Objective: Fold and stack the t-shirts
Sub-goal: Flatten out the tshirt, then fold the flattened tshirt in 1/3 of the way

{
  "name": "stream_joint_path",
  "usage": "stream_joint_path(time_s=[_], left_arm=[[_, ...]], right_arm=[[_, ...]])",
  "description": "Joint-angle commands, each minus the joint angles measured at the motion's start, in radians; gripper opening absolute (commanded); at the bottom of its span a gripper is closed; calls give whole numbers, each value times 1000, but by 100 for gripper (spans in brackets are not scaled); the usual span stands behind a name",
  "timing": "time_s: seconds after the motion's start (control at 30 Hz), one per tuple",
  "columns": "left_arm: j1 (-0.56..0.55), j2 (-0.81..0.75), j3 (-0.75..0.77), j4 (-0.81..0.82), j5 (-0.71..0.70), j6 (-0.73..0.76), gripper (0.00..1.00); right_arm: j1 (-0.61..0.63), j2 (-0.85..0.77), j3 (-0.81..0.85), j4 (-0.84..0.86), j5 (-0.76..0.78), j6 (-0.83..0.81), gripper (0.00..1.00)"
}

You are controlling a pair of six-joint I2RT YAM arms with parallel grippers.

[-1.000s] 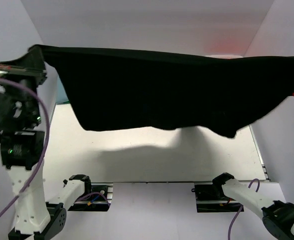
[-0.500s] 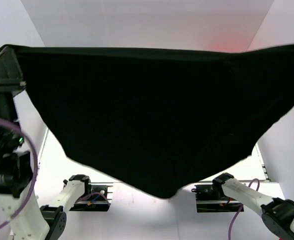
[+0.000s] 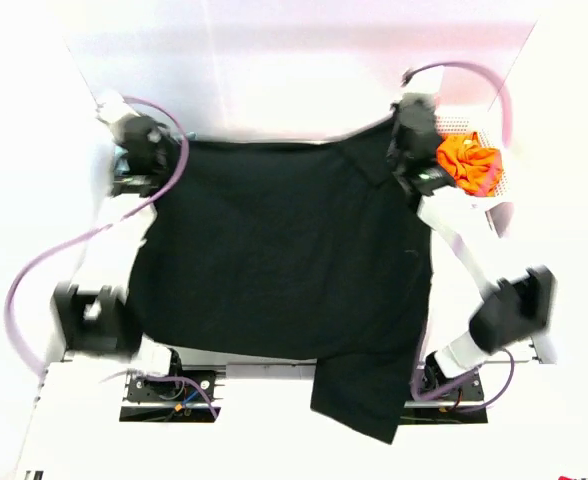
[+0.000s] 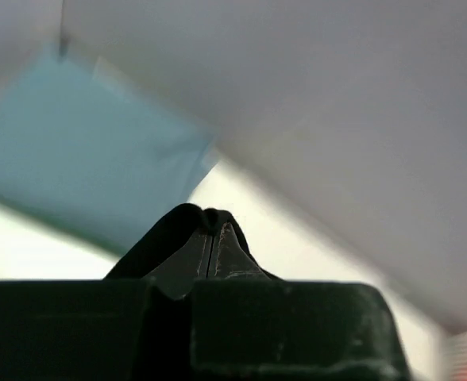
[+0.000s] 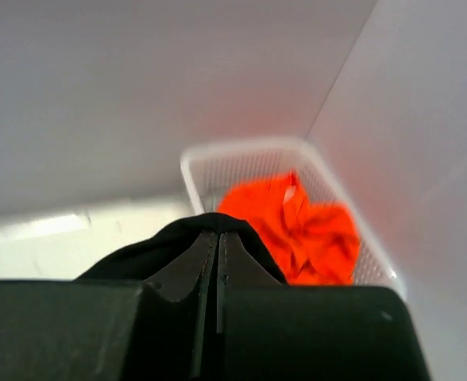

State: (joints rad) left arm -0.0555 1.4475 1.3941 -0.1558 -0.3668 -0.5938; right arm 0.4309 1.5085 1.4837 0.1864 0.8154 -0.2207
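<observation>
One black tee [image 3: 274, 260], one orange tee [image 3: 466, 160] and one white basket [image 5: 233, 167].

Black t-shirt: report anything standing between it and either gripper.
Nothing visible does. The left gripper and the right gripper are each shut on a far corner of the large black t-shirt, which lies spread out. The crumpled orange t-shirt sits aside in the white mesh basket.
</observation>
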Motion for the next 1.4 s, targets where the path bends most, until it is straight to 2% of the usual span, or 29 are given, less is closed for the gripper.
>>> stream_joint_path(time_s=[0.0, 0.03, 0.07, 0.1, 0.17, 0.33, 0.47, 0.63, 0.77, 0.8, 0.97, 1.2, 1.3, 1.37], left_arm=[[-3, 124, -72, 117, -4, 0, 0], [-3, 169, -72, 154, -21, 0, 0], [-3, 262, -72, 163, -30, 0, 0], [-3, 308, -57, 164, -31, 0, 0], [-3, 432, 25, 118, 5, 12, 0], [-3, 566, 118, 111, 38, 25, 0], [-3, 612, 132, 127, 51, 34, 0], [-3, 597, 167, 114, 51, 43, 0], [16, 524, 108, 105, 13, 43, 0], [16, 484, 92, 105, 2, 43, 0], [16, 389, -21, 117, -41, 94, 0], [16, 288, -104, 52, -77, 155, 0], [16, 243, -184, 52, -54, 178, 0], [16, 234, -219, 19, -26, 178, 0]], right_arm=[[-86, 41, 4, 58, -43, 101, 0], [-96, 123, -2, 61, -70, 118, 0], [-104, 148, -16, 64, -158, 119, 0], [-124, 172, -29, 77, -185, 116, 0], [-145, 260, -17, 35, -274, 141, 0], [-166, 378, 26, -42, -412, 165, 0], [-179, 406, 61, -133, -438, 201, 0], [-190, 380, 96, -321, -450, 282, 0], [-199, 332, 125, -484, -443, 365, 0], [-201, 305, 106, -542, -443, 369, 0], [-207, 150, -66, -590, -487, 412, 0], [-205, 6, -170, -807, -522, 455, 0], [-205, -62, -287, -811, -553, 481, 0], [-208, -90, -388, -782, -627, 498, 0]])
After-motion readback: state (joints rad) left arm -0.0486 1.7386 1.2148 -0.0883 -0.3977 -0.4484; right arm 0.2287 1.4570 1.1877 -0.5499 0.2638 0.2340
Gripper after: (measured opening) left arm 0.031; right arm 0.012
